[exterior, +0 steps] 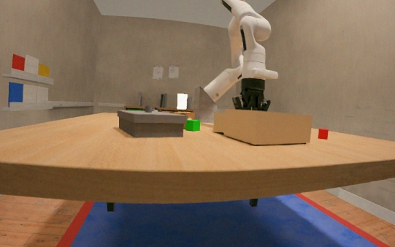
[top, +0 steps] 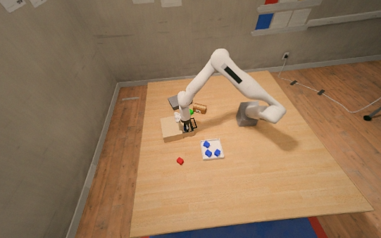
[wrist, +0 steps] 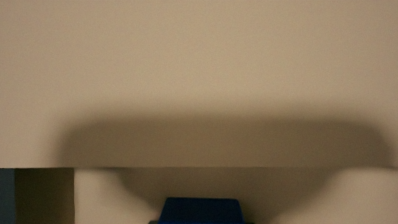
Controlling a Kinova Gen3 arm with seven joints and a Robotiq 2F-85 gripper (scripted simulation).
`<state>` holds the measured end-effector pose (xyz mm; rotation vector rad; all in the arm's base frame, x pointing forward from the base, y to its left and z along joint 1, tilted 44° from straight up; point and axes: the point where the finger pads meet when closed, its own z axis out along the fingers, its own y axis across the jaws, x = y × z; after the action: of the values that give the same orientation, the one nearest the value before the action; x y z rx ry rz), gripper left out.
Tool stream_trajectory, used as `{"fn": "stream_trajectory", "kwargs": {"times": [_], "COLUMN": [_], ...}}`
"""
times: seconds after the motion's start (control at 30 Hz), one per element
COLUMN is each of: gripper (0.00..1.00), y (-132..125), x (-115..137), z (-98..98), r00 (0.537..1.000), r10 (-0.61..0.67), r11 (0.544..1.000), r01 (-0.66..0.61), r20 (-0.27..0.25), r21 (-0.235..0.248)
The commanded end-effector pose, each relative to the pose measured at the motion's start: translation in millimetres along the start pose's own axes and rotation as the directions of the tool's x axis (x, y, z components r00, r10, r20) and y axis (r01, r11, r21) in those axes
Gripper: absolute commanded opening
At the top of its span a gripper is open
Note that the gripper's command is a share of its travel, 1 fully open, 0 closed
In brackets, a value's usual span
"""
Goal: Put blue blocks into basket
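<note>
Wooden surface, toward left edge from top: retrieving blue block from open light wooden drawer. Jaws part-closed on block. Next: lift clear, carry to white basket.

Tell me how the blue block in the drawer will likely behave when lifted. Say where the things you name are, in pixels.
The blue block (wrist: pixel 202 210) looks solid and straight-edged, so it should probably stay stiff in the end effector (top: pixel 187 129) (exterior: pixel 252 109). Its flat faces suggest little tendency to roll. It is small beside the drawer (top: pixel 189 134), so it is likely light.
</note>
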<state>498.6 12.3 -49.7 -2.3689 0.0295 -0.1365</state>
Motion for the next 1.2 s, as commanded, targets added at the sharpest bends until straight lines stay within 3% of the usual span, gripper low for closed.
{"fn": "stream_trajectory", "kwargs": {"times": [0.0,0.6,1.17], "gripper": [0.10,0.10,0.10], "y": [0.4,0.4,0.3], "x": [0.6,0.6,0.5], "z": [-0.9,-7.0,-58.4], "r00": [1.000,1.000,1.000], "r10": [0.000,0.000,0.000], "r11": [1.000,1.000,1.000], "r01": [0.000,0.000,0.000], "r20": [-0.002,-0.002,-0.002], "r21": [-0.001,-0.001,-0.001]}}
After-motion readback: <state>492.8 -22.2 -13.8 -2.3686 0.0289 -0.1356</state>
